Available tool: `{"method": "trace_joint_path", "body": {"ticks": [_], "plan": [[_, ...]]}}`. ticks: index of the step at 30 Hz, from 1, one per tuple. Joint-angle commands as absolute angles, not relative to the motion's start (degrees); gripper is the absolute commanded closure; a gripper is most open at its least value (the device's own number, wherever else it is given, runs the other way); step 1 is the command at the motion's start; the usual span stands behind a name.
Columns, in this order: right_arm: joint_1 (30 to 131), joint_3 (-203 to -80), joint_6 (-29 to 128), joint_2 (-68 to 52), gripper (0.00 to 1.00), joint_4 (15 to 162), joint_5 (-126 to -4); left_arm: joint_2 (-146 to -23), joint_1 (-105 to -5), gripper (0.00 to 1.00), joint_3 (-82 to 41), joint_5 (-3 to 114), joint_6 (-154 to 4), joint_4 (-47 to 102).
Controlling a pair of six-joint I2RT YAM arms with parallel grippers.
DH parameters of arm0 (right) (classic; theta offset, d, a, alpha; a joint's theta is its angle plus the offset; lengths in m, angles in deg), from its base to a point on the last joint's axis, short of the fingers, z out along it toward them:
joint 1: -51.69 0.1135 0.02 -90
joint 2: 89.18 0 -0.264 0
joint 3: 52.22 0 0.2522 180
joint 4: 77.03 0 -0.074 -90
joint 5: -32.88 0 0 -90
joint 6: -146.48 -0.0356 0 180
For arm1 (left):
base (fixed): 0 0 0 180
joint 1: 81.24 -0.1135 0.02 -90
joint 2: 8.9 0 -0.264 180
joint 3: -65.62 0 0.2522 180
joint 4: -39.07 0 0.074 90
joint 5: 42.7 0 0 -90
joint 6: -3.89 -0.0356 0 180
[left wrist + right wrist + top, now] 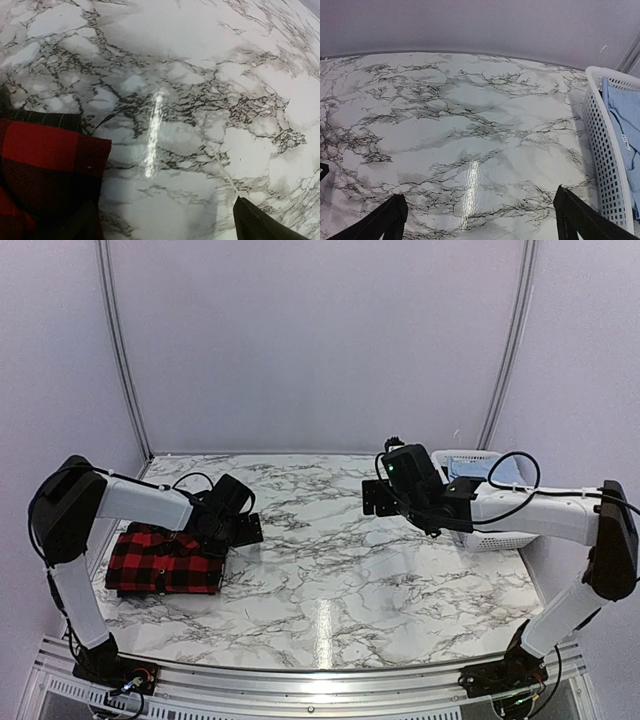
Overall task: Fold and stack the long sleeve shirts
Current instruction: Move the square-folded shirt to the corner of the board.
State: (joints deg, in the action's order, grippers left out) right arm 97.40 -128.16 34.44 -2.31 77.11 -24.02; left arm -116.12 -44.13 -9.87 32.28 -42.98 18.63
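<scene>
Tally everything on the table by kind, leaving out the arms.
Plaid shirt, folded: 1
White basket: 1
Blue cloth in the basket: 1
Total: 3, unless the dark edge by the plaid is a second shirt; cannot tell.

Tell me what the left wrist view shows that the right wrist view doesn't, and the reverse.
Only the left wrist view shows the folded red-and-black plaid shirt, lying at the lower left on the table.

Only the right wrist view shows the white slotted basket at the right edge, with light blue cloth inside it, and the back wall.

Both show bare marble table ahead. In each, the arm's own tool, the left tool and the right tool, is open and holds nothing.
</scene>
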Motion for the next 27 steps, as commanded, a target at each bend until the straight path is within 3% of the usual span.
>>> {"method": "trace_joint_path", "body": {"ticks": [1, 11, 27], "plan": [[97.02, -130.32, 34.10, -0.89, 0.01, 77.15, -25.36, -109.97, -45.30, 0.01, -3.16, 32.30, -43.61, 15.23], [97.03, -129.81, 33.52, -0.58, 0.01, 77.60, -25.53, -100.47, -47.66, 0.01, 6.98, 33.68, -44.20, 13.32], [97.04, -128.49, 33.62, -2.09, 0.01, 77.04, -25.60, -97.48, -48.72, 0.01, 6.41, 31.92, -46.49, 10.00]]}}
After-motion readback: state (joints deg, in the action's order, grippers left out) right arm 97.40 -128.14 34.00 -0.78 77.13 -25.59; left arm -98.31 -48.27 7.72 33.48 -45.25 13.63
